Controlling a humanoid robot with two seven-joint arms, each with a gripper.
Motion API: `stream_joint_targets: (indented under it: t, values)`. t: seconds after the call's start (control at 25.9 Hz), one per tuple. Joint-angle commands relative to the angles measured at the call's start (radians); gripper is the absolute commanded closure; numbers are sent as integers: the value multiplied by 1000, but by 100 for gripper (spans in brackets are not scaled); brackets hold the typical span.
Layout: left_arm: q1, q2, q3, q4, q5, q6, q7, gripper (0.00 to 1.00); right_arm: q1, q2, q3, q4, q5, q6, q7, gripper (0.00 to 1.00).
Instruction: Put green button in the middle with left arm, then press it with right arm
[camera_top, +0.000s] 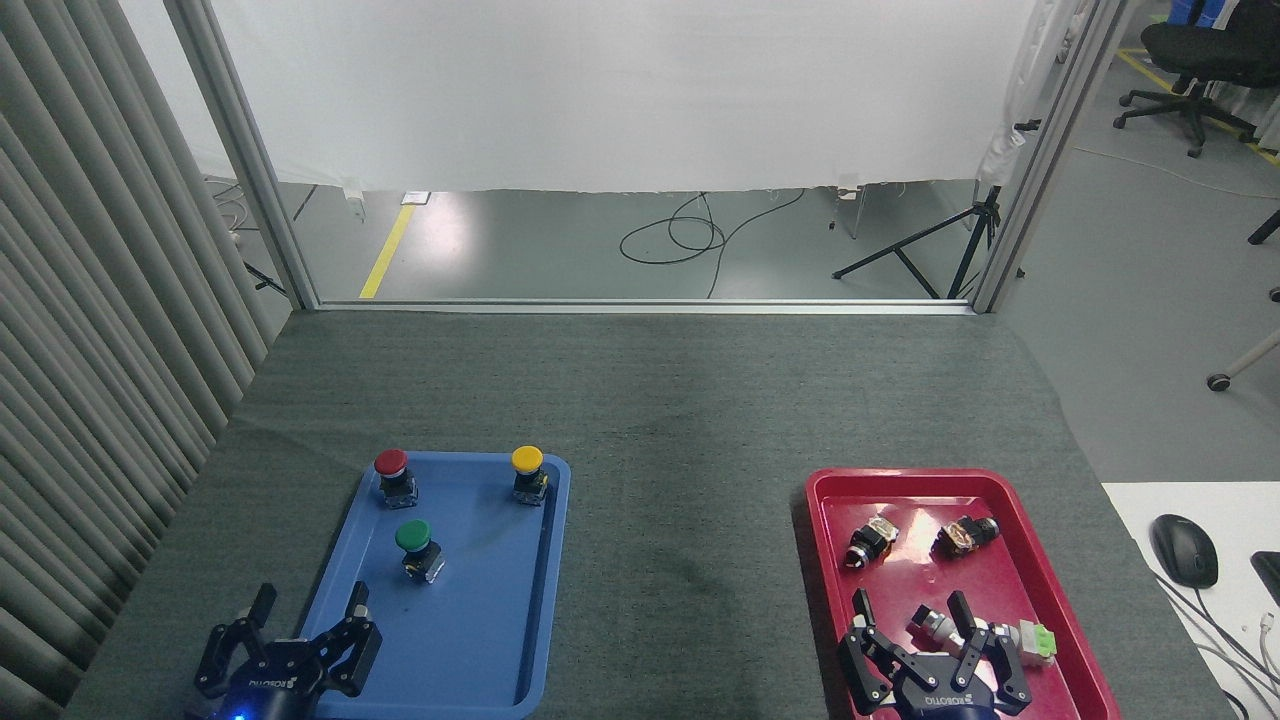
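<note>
The left end effector (308, 608) sits at the near left corner of the bench, its fingers spread apart and holding nothing, a small blue light glowing at its wrist. It hangs over the near left edge of the blue tray (495, 640). Just beyond its fingertips and slightly to the right, the green button (415, 547) stands upright in the tray, apart from the fingers. Farther off, the red button (393, 474) stands at the tray's far left corner and the yellow button (527, 472) at its far right corner.

To the right of that tray lies the middle (680, 520), a bare stretch of dark grey mat.

The right end effector (910, 612) is at the near right, fingers likewise apart and gripping nothing, over the near part of the red tray (1040, 570). A metal switch part with a pale green tip (985, 635) lies between and just behind its fingers; whether they touch cannot be told. Two small dark components (870, 541) lie farther along the tray.
</note>
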Motion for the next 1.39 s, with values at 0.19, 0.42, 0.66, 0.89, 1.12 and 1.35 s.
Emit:
stream_joint_targets:
  t: [0.19, 0.42, 0.66, 0.89, 1.12, 1.35]
  values:
    - [-4, -1, -2, 4, 0, 0, -1, 1, -1, 2, 1, 0, 1, 3, 5, 0]
    - [-4, 2, -2, 4, 0, -2, -1, 1, -3, -1, 1, 0, 1, 3, 5, 0]
    - [-13, 2, -5, 17, 1, -29, -2, 1, -1, 2, 1, 0, 1, 5, 9, 0]
    - [-120, 3, -51, 192, -12, -184, -65, 2, 2, -1, 1, 0, 1, 3, 9, 0]
    - [-217, 5, -127, 323, -17, -216, -74, 2, 3, -2, 1, 0, 1, 3, 9, 0]
    - [-329, -1, -163, 462, -19, -210, -65, 12, 3, 2, -2, 0, 1, 5, 11, 0]
